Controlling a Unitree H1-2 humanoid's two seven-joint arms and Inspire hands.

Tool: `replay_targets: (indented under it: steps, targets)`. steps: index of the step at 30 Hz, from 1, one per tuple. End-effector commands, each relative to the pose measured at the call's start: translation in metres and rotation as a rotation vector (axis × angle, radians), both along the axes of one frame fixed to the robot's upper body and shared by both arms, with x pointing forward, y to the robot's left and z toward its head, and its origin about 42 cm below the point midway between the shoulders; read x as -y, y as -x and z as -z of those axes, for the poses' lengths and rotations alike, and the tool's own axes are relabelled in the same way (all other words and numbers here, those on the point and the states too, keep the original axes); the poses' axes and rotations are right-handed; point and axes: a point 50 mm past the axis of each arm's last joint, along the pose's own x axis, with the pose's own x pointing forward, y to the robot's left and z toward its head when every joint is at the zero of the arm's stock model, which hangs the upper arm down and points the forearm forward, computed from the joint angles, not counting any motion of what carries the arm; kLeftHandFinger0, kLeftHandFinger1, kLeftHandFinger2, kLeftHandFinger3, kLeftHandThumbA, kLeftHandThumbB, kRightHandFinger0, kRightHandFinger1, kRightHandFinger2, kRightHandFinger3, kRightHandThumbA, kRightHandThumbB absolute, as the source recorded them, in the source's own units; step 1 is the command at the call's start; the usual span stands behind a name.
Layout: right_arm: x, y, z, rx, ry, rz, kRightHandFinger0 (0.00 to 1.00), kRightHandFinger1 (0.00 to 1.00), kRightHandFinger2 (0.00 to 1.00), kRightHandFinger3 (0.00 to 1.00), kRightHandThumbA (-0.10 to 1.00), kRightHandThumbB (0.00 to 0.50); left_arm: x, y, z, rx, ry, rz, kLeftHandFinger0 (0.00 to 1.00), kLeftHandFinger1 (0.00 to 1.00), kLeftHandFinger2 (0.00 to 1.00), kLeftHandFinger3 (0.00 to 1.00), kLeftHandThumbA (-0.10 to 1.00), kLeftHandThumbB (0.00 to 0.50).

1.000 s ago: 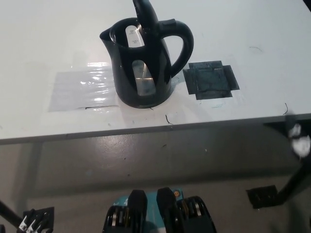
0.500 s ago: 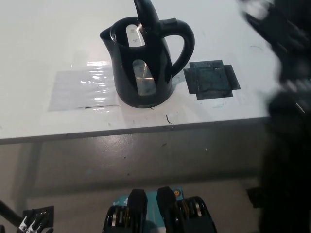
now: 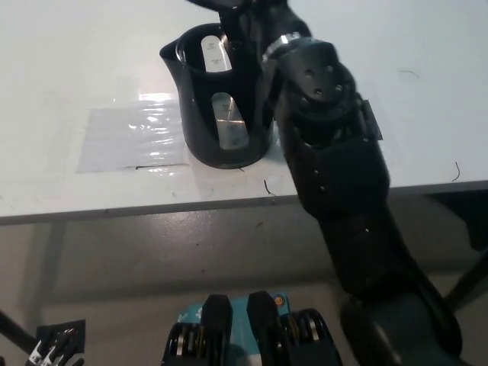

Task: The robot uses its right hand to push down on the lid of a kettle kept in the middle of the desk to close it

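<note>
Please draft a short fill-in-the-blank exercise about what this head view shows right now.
1. The kettle on the white desk is ____ in colour.
2. The kettle's mouth is ____, not yet closed.
3. The arm reaching over the kettle is the robot's ____ one.
4. Clear ____ lies left of the kettle.

Missing words: black; open; right; plastic film

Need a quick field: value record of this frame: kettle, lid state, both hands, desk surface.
kettle: black kettle, upright on the white desk, near the front edge
lid: lid raised, kettle mouth open, inside visible
right arm: black right arm comes in from the bottom right, crossing in front of the kettle's handle side
right hand: reaches the top edge by the lid; open or shut cannot be told
left hand: black fingers with white bands at the bottom left corner; state cannot be told
desk surface: clear plastic sheet left of the kettle
</note>
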Motion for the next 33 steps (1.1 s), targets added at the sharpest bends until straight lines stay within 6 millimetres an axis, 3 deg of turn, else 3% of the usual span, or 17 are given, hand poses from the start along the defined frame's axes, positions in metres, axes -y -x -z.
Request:
replay_targets:
  steps: [1, 16, 27, 30, 33]
  targets:
    - [-0.015, 0.003, -0.040, 0.126, 0.017, 0.028, 1.00, 1.00, 1.00, 1.00, 0.72, 0.123, -0.004, 0.008, -0.006, 0.052, -0.011, 0.006, 1.00, 1.00, 1.00, 1.00, 1.00, 0.471]
    - [-0.023, -0.015, -0.040, 0.061, -0.060, 0.013, 1.00, 1.00, 1.00, 1.00, 0.70, 0.138, -0.005, 0.010, -0.004, 0.051, -0.008, 0.006, 1.00, 1.00, 1.00, 1.00, 1.00, 0.476]
    - [-0.040, -0.034, 0.003, -0.063, -0.065, 0.023, 1.00, 1.00, 1.00, 1.00, 0.73, 0.163, 0.007, 0.012, 0.000, 0.044, 0.014, 0.023, 1.00, 1.00, 1.00, 1.00, 1.00, 0.477]
    - [-0.039, -0.038, 0.015, -0.072, -0.075, 0.036, 1.00, 1.00, 1.00, 1.00, 0.72, 0.138, 0.008, 0.010, -0.003, 0.050, 0.008, 0.029, 1.00, 1.00, 1.00, 1.00, 1.00, 0.478]
    - [-0.038, -0.041, 0.026, -0.087, -0.109, 0.022, 1.00, 1.00, 1.00, 1.00, 0.71, 0.145, 0.008, 0.006, -0.006, 0.058, 0.002, 0.042, 1.00, 1.00, 1.00, 1.00, 1.00, 0.482]
